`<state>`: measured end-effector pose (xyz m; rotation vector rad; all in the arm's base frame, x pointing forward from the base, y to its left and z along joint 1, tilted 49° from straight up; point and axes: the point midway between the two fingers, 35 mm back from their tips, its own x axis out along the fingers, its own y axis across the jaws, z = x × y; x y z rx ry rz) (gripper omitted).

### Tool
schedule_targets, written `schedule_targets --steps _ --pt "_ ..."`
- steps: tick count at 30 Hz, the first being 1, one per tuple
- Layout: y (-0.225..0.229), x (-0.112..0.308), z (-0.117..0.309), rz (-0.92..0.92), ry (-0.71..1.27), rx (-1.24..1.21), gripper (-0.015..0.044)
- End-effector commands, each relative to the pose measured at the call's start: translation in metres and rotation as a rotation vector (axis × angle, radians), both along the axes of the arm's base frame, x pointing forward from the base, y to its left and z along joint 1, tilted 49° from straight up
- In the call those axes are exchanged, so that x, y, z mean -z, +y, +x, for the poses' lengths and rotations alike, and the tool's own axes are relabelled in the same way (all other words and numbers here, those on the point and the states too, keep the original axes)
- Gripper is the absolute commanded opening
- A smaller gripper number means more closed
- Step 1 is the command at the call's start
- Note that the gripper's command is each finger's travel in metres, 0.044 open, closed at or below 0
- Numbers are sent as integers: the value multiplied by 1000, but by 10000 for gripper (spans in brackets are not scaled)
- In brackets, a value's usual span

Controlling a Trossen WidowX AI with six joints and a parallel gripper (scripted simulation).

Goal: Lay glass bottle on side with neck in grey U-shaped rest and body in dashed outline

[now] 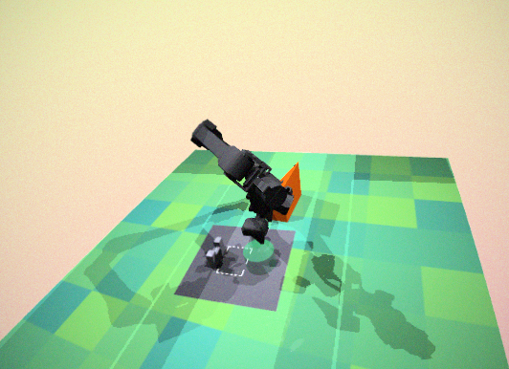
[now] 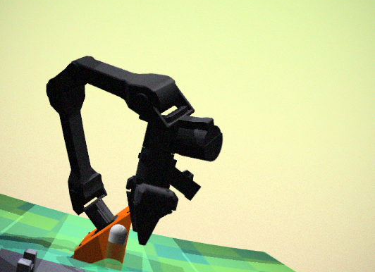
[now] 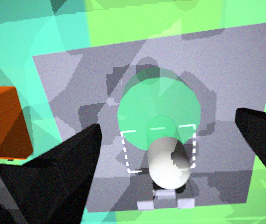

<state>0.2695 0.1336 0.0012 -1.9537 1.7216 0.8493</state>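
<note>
While the pincer (image 1: 258,239) (image 2: 142,243) (image 3: 166,122) points down, released and empty | glass bottle (image 1: 258,250) (image 2: 117,235) (image 3: 159,107) upright on grey mat (image 1: 201,285) (image 2: 47,265) (image 3: 234,65) | body partly over dashed outline (image 1: 231,274) (image 3: 125,150) | U-shaped rest (image 1: 213,256) (image 2: 26,264) (image 3: 186,203) beside outline.

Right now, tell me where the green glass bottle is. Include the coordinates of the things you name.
In the wrist view, the green glass bottle with a white cap (image 2: 118,235) (image 3: 159,110) stands upright, overlapping the dashed outline.
</note>
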Motion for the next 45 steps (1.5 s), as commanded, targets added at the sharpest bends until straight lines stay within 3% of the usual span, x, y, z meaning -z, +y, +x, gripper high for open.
schedule_targets --steps 1,19,31,45 --pt "-5 -8 2 1 -3 -4 440" --pt "-23 -28 6 -1 -3 -4 440" --pt "-23 -28 6 -1 -3 -4 125" --pt "-23 -28 6 -1 -3 -4 125"
